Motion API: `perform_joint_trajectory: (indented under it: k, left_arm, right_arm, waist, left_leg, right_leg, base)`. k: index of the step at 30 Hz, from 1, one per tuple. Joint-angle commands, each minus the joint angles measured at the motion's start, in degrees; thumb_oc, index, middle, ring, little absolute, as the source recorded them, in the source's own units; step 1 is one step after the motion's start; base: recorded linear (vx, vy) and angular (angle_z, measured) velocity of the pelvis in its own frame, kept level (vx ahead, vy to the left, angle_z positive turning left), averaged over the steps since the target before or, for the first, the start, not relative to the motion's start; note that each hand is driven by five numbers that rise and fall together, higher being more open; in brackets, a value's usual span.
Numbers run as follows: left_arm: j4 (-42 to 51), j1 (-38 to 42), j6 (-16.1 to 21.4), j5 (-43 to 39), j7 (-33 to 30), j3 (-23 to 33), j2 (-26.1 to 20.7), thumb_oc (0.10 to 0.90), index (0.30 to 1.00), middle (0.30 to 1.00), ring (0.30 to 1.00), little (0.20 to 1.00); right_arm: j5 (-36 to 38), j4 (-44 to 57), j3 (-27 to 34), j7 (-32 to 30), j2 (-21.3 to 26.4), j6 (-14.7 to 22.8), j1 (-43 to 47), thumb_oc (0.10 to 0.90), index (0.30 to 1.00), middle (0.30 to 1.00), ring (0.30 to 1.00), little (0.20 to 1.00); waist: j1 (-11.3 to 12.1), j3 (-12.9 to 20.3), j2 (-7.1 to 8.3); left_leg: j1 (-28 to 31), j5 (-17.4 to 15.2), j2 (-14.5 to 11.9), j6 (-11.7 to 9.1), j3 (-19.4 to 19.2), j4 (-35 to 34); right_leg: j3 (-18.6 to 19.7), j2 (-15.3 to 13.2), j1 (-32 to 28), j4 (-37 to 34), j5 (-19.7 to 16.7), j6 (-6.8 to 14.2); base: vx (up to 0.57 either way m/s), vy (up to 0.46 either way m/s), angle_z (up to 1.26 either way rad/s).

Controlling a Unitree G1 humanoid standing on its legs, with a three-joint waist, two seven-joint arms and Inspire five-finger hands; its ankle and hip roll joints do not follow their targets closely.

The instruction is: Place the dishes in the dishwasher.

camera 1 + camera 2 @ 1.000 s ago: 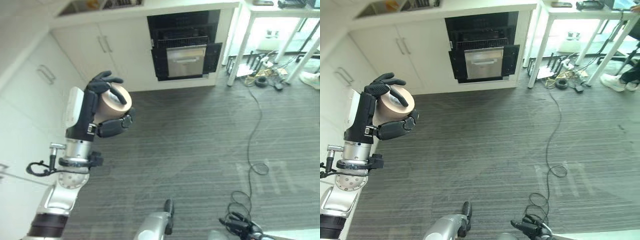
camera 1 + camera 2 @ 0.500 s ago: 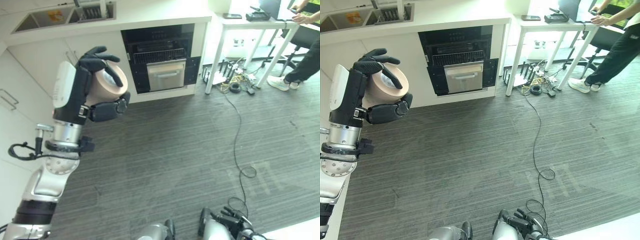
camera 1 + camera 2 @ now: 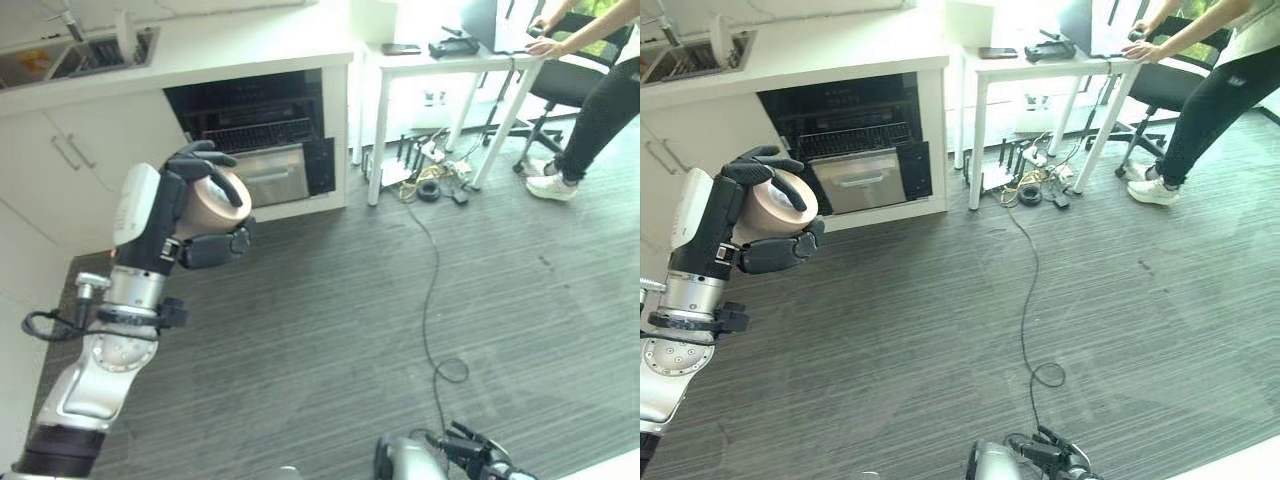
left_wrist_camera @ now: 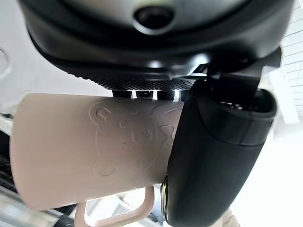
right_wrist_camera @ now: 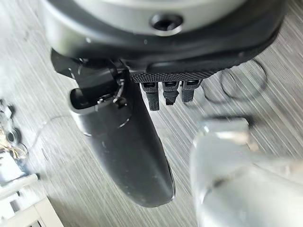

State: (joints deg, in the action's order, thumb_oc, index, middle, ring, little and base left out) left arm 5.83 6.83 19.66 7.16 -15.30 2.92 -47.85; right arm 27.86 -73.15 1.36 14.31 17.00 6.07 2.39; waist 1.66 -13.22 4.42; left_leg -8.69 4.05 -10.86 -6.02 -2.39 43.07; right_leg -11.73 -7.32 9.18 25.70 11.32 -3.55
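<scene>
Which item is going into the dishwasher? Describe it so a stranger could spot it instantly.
Find the open dishwasher under the white counter; in front of it, over the grey floor, the left hand is raised. Curled in it is a beige mug with a handle and an embossed bear face.

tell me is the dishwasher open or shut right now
Open. In the head views the dishwasher shows a dark cavity with its wire rack exposed, while the left robot hand holds the mug away from it.

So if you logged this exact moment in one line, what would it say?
left hand: shut on beige mug, raised | right hand: low, holds nothing | dishwasher: open, across floor | person at desk
</scene>
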Motion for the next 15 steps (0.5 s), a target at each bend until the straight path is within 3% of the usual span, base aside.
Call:
perform_joint_trajectory:
  k: [1,4,5,8,9,10,15]
  left_arm:
    - [4.39,9.48,2.95,-3.15,-2.85,8.52,-1.08,0.400,0.300,0.300,0.300,0.300]
    - [4.12,9.58,3.01,-1.91,-4.12,7.68,-0.03,0.400,0.300,0.300,0.300,0.300]
    - [3.62,8.43,4.04,0.72,-7.26,6.66,1.88,0.400,0.300,0.300,0.300,0.300]
    - [3.45,7.89,4.29,3.20,-9.27,6.13,3.89,0.400,0.300,0.300,0.300,0.300]
    - [3.22,7.66,4.77,4.69,-10.34,6.08,5.40,0.400,0.300,0.300,0.300,0.300]
    - [3.21,7.51,4.94,5.03,-10.50,6.18,5.73,0.400,0.300,0.300,0.300,0.300]
    - [4.16,6.76,6.33,8.68,-10.15,5.55,8.29,0.400,0.300,0.300,0.300,0.300]
  right_arm:
    - [2.09,0.80,-0.21,0.42,4.29,0.71,-0.53,0.800,0.900,0.900,0.900,0.900]
    - [1.30,0.94,0.44,-0.21,4.17,-0.11,-0.66,0.800,0.900,0.900,0.900,0.900]
    - [1.45,0.86,0.44,-1.20,3.87,-0.98,-0.88,0.800,0.900,0.900,0.900,0.900]
    - [0.47,0.60,0.57,-1.21,3.88,-0.88,-1.20,0.800,0.900,0.900,0.900,0.900]
    - [-0.87,0.73,0.57,-1.32,3.78,-0.21,-1.70,0.800,0.900,0.900,0.900,0.900]
    - [-1.02,0.86,0.54,-1.53,3.68,-0.10,-1.85,0.800,0.900,0.900,0.900,0.900]
    - [-0.52,2.17,1.88,-3.13,1.60,0.41,-3.99,0.800,0.900,0.900,0.900,0.900]
  waist:
    - [0.86,-1.09,-3.68]
    - [1.05,-1.19,-3.63]
    - [1.82,-1.84,-4.55]
    - [1.85,-1.90,-5.58]
    - [1.49,-1.65,-5.52]
    - [1.48,-1.69,-5.62]
    - [2.17,-0.06,-5.40]
  left_leg:
    - [2.92,-15.17,12.34,5.87,-2.76,-12.10]
    - [2.49,-12.63,12.00,5.95,-6.57,-20.47]
    - [-0.67,-9.50,11.40,4.58,-6.38,-25.88]
    - [-3.34,-9.10,9.09,3.59,-7.07,-25.88]
    - [-3.40,-10.35,7.71,3.16,-8.57,-25.88]
    - [-3.61,-9.61,7.20,3.65,-9.83,-25.88]
    - [-1.78,-12.31,9.11,5.40,-8.67,-25.88]
  right_leg:
    - [2.81,-0.52,-6.45,-8.51,-1.24,7.63]
    - [1.04,0.39,-7.99,-8.51,0.38,6.99]
    - [1.57,2.15,-9.78,-8.51,2.53,6.68]
    - [0.83,2.90,-10.78,-8.51,3.74,6.47]
    - [0.06,2.30,-12.03,-8.51,5.26,6.63]
    - [-0.82,2.12,-11.84,-8.51,4.82,6.58]
    - [-3.49,0.28,-15.54,-8.51,5.90,7.55]
  base:
    - [0.32,-0.052,-0.11]
    - [0.26,0.055,-0.36]
    - [0.27,0.180,-0.13]
    - [0.25,0.221,-0.14]
    - [0.21,0.267,-0.22]
    - [0.25,0.311,-0.19]
    - [0.25,0.277,0.10]
